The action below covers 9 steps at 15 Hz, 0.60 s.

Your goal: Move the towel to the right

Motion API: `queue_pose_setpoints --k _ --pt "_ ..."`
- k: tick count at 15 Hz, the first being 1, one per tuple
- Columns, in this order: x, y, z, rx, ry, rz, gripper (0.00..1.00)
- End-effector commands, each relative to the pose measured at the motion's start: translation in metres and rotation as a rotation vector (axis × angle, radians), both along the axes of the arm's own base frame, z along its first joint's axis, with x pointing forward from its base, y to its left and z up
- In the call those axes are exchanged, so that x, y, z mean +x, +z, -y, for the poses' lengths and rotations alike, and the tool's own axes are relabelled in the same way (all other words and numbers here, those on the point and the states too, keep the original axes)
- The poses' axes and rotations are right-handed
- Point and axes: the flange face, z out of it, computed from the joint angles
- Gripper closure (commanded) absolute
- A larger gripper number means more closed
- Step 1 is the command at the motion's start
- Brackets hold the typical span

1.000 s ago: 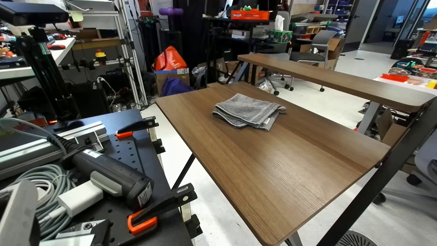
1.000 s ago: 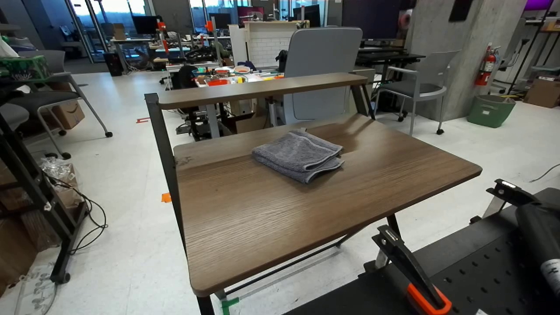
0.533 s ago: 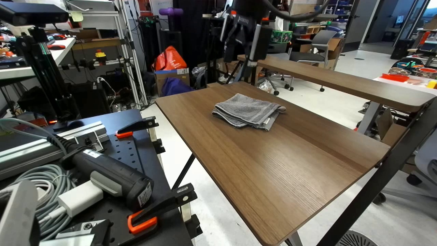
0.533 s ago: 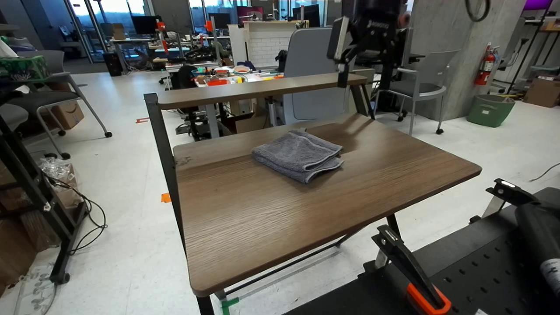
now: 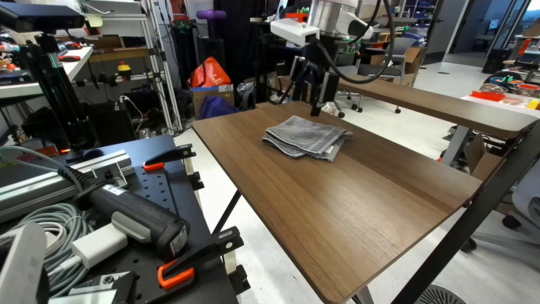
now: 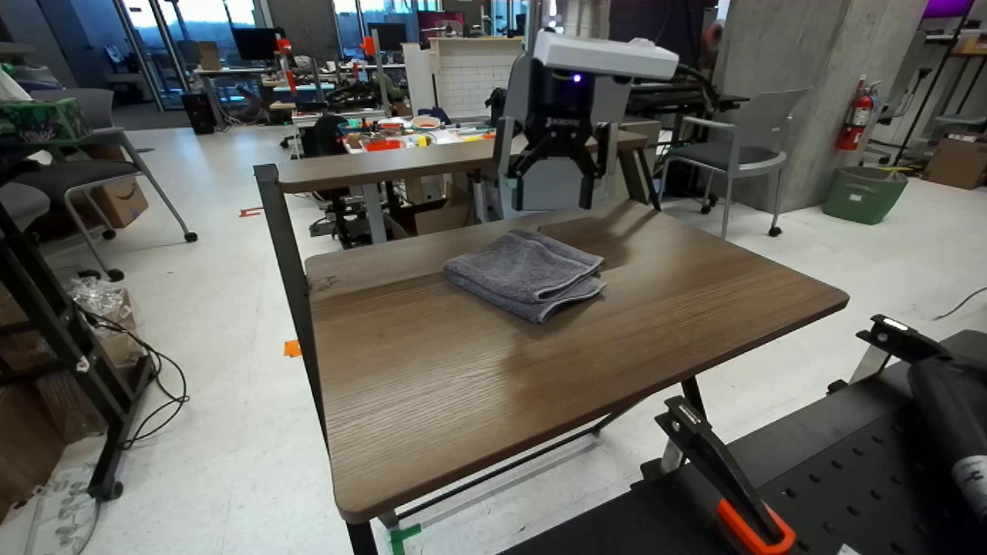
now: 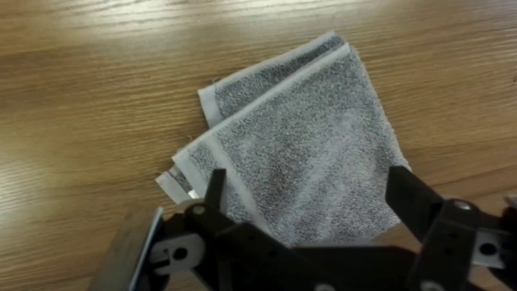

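The towel (image 5: pixel 306 134), a grey folded cloth, lies flat on the brown table (image 5: pixel 337 202). It shows in both exterior views (image 6: pixel 526 270) and fills the middle of the wrist view (image 7: pixel 299 141), with pale edge stripes and folded layers. My gripper (image 6: pixel 552 203) hangs above the table, pointing down, apart from the towel. In the wrist view my gripper (image 7: pixel 309 171) is open, its fingers wide apart with the towel seen below and between them. Nothing is held. The towel's near part is hidden behind the gripper in the wrist view.
A raised brown shelf (image 6: pixel 455 159) runs along one side of the table on dark posts (image 6: pixel 291 285). A black bench (image 5: pixel 164 190) with clamps (image 5: pixel 202 253), a black handheld tool (image 5: pixel 135 211) and coiled cables (image 5: pixel 63 228) stands beside the table.
The arm was out of view a second ago. It came in from above and moved lower over the table, near the towel. The towel has not moved.
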Motion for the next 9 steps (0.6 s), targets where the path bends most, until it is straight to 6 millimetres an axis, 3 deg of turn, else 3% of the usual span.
queue_pose_setpoints --k 1,5,9 --pt "0.025 -0.02 -0.033 -0.028 0.018 0.015 0.0" --pt "0.035 -0.047 -0.06 -0.044 0.048 0.019 0.0" --pt "0.038 -0.074 -0.071 -0.054 0.052 0.005 0.0"
